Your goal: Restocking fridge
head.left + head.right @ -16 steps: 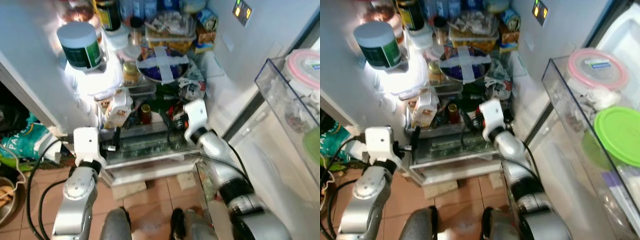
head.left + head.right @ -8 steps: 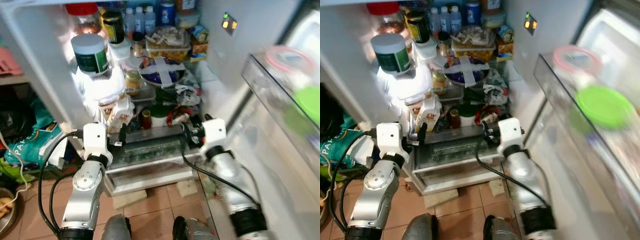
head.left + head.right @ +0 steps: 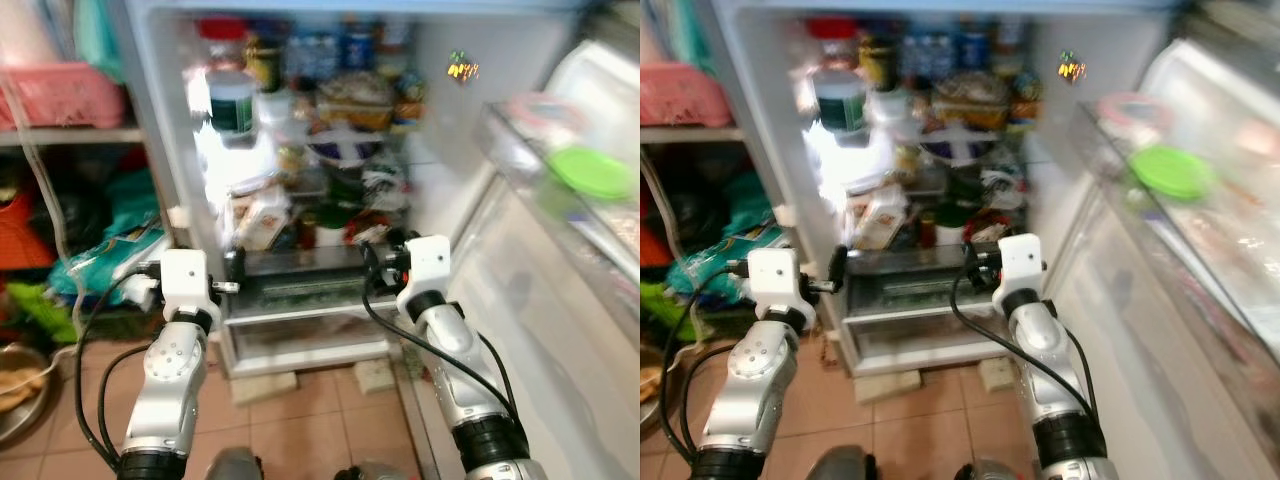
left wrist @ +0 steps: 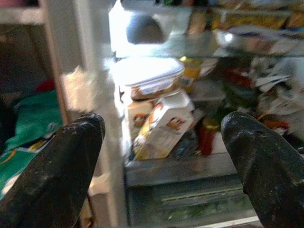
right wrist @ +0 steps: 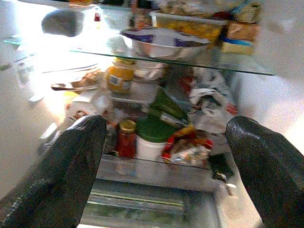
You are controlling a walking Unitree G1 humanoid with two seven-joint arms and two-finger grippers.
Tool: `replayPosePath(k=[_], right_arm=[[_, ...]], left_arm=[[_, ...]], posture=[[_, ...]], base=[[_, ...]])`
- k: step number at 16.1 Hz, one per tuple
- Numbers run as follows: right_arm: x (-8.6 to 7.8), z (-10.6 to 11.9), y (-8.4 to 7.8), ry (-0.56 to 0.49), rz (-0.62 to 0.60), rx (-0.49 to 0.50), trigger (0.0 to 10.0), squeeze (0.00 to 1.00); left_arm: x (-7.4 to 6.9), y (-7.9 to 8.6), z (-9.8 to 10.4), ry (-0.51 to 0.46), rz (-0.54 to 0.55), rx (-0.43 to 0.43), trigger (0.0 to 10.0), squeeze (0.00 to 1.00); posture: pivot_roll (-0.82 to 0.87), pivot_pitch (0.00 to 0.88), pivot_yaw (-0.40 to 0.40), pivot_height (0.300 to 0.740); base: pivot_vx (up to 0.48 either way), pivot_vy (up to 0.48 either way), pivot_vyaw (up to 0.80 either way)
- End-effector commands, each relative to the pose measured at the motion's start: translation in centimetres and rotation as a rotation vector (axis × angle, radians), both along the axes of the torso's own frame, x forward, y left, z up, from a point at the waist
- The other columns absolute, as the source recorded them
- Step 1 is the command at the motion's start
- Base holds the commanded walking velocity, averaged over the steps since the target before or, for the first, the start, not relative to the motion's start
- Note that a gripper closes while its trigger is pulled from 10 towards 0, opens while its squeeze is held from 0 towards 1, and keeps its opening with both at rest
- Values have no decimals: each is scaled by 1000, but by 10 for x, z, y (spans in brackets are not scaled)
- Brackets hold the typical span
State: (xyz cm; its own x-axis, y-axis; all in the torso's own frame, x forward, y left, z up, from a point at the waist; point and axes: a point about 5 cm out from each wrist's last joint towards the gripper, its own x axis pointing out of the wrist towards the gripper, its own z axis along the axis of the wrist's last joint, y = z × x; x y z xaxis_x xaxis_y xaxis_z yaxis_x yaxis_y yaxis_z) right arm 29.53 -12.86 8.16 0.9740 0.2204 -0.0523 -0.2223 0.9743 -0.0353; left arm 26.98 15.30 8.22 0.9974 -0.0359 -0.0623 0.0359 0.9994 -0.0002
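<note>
The fridge (image 3: 440, 130) stands open before me, its shelves crowded. A green-labelled jar (image 3: 232, 105) with a white lid sits at the upper left, and a steel bowl (image 5: 164, 42) crossed with tape rests on a glass shelf. A tilted carton (image 4: 161, 126) and a small red jar (image 5: 126, 137) stand on the lowest shelf, above the clear drawer (image 3: 300, 290). My left gripper (image 3: 235, 268) is open at the drawer's left front corner. My right gripper (image 3: 375, 258) is open at its right front corner. Both are empty.
The open fridge door (image 3: 560, 260) juts out on my right, its shelf carrying a green-lidded tub (image 3: 590, 170). On the left are a pink basket (image 3: 60, 95), green bags (image 3: 120, 250) and a metal bowl (image 3: 15, 385) on the tiled floor. Blocks (image 3: 265, 382) prop up the fridge.
The camera has drawn back and tilted up, so more of the fridge and room shows. My right gripper has come out of the lowest shelf to the drawer front.
</note>
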Motion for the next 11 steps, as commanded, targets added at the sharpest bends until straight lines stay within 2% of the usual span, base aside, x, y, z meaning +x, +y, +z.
replayPosePath(k=[1, 3, 4, 6, 8, 11], right_arm=[[4, 0, -2, 11, -23, -66, 10000, 0], [4, -1, 5, 45, -3, 16, 10000, 0], [7, 0, 6, 25, -14, -25, 10000, 0], [7, -2, 9, 67, 10, 17, 10000, 0], [8, 0, 9, 49, 12, -24, 10000, 0], [12, 9, 8, 11, 22, -3, 10000, 0]], left_arm=[[2, -4, 0, -2, -4, -11, 10000, 0], [2, -4, -1, 1, -6, -11, 10000, 0], [2, -5, -1, 3, -10, -12, 10000, 0], [2, -5, -1, 4, -12, -13, 10000, 0], [2, -6, -1, 7, -15, -18, 10000, 0], [3, -6, 1, -4, -10, -3, 10000, 0]], posture=[[72, 0, -49, 740], [72, 0, -46, 740], [71, 0, -42, 740], [72, 4, -37, 740], [71, 8, -34, 740], [70, 20, -28, 740]], base=[[0, 360, 0], [0, 480, 0], [0, 480, 0], [0, 480, 0], [0, 480, 0], [0, 480, 0]])
